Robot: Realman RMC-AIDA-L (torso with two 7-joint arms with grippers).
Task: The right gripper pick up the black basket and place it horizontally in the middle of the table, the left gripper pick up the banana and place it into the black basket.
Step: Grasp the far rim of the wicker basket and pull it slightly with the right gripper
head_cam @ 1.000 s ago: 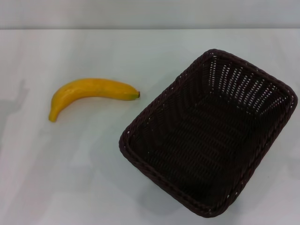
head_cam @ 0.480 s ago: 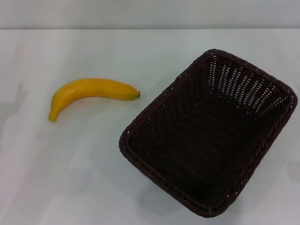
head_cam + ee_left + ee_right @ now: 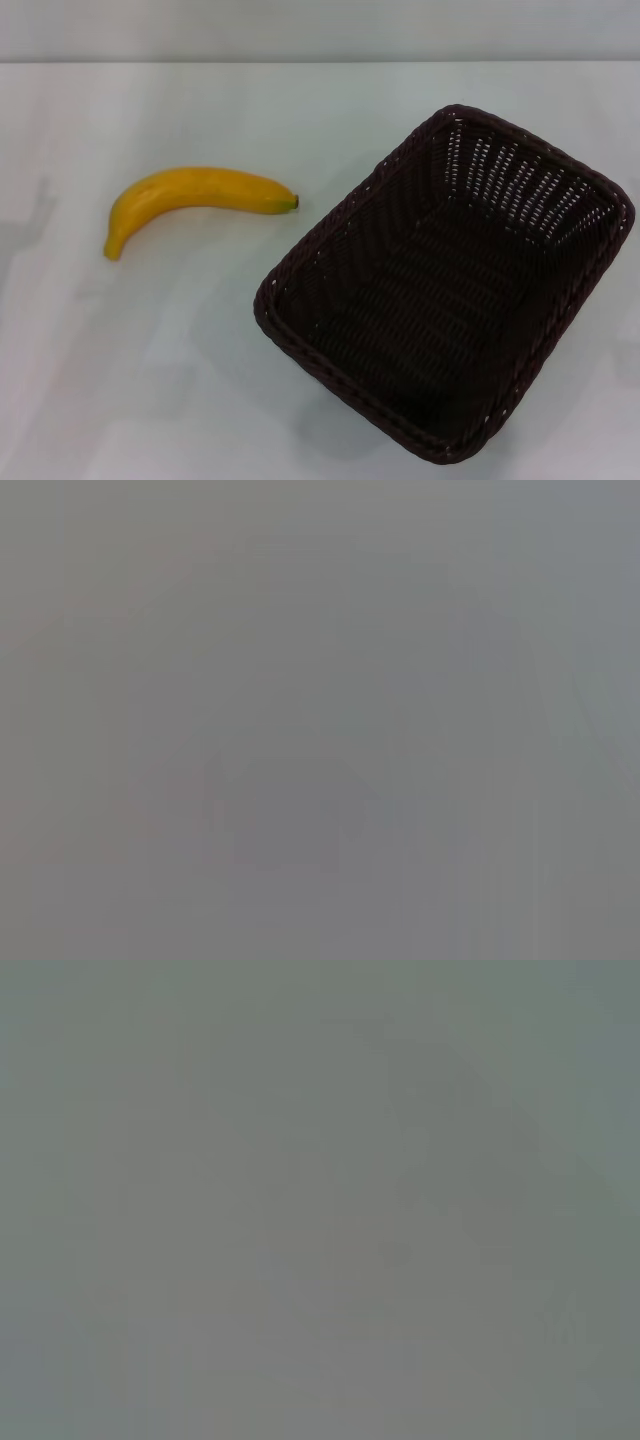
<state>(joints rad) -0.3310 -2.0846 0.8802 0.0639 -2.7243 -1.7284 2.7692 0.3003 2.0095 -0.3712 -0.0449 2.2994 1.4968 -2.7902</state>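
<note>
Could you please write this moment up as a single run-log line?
stage: not begun | black basket: empty, skewed, table's right side | banana: on table, left of basket, apart | grippers: neither in view

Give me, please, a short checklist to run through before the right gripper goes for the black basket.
1. Black basket empty inside: ok, only bare weave shows.
2. Basket already horizontal in the middle of the table: not ok, it lies at a slant on the robot's right side.
3. Banana clear of the basket: ok, it lies apart on the robot's left, touching nothing.
4. Basket's rim free to grasp: ok, nothing rests on or against it.
5. Right gripper placed and open: open, but cannot tell if placed, it shows in no view.
6. Left gripper out of the way: cannot tell, it shows in no view either.
</note>
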